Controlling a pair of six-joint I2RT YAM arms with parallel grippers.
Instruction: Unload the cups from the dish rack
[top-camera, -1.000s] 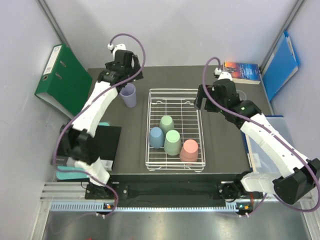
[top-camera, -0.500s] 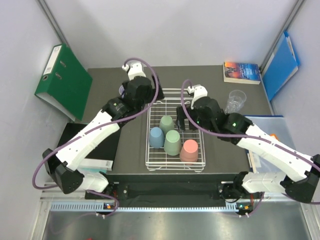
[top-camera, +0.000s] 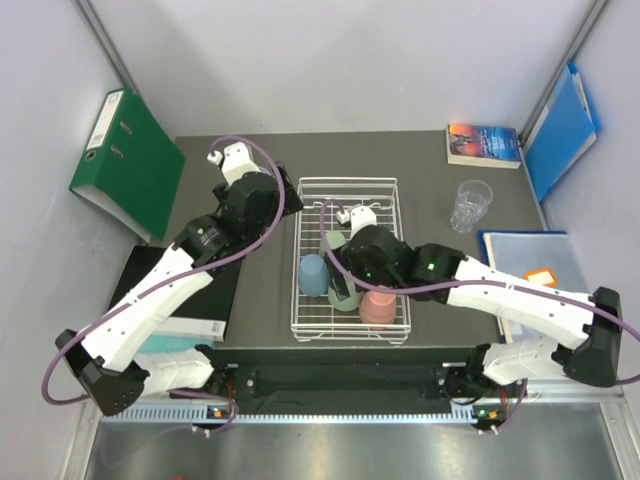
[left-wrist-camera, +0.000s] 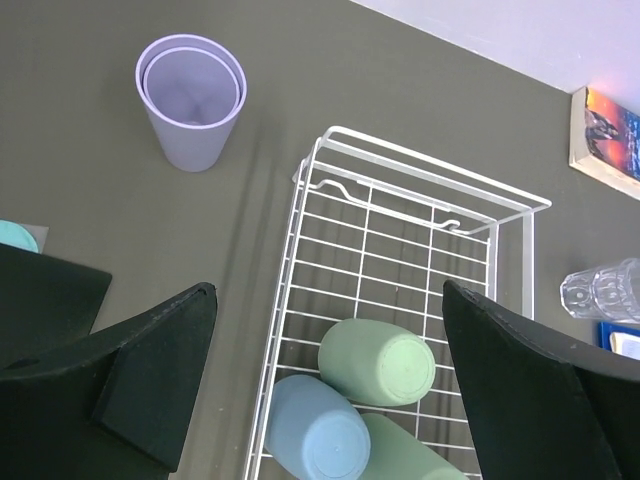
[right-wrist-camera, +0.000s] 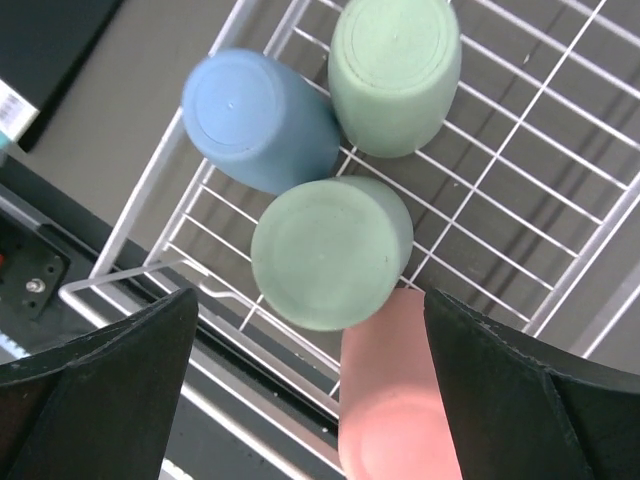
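A: How are the tools set?

B: The right gripper (right-wrist-camera: 308, 300) is held with its jaws wide apart and nothing between them. It is placed directly over a mint-green tapered plastic cup (right-wrist-camera: 330, 250), which stands base-up at the near end of the white wire-grid dish rack (top-camera: 348, 181). The left gripper (left-wrist-camera: 328, 295) is likewise spread and empty, and is poised near the rack's far left corner.

A: Which step is in hand?

B: The approach for a pick, it is judged. A straight descent is called for next, so that the fingers are passed either side of that cup. Care is needed, since a light-blue plastic cup (right-wrist-camera: 255, 120) and a salmon-pink plastic cup (right-wrist-camera: 400, 400) are crowded close against it. The jaws must then be closed on the tapered wall and the cup lifted over the rack's low side.

A: How many of each are counted?

B: Four cups are counted in the rack, all inverted: two mint-green, the second mint-green cup (right-wrist-camera: 395, 70) farther in, one light-blue and one salmon-pink. Three more are seen out on the dark table (top-camera: 430, 165). Two lilac plastic cups (left-wrist-camera: 190, 100), nested one in the other, stand upright just off the rack's far left corner, and one clear glass (top-camera: 470, 203) stands between the rack and the table's right edge.
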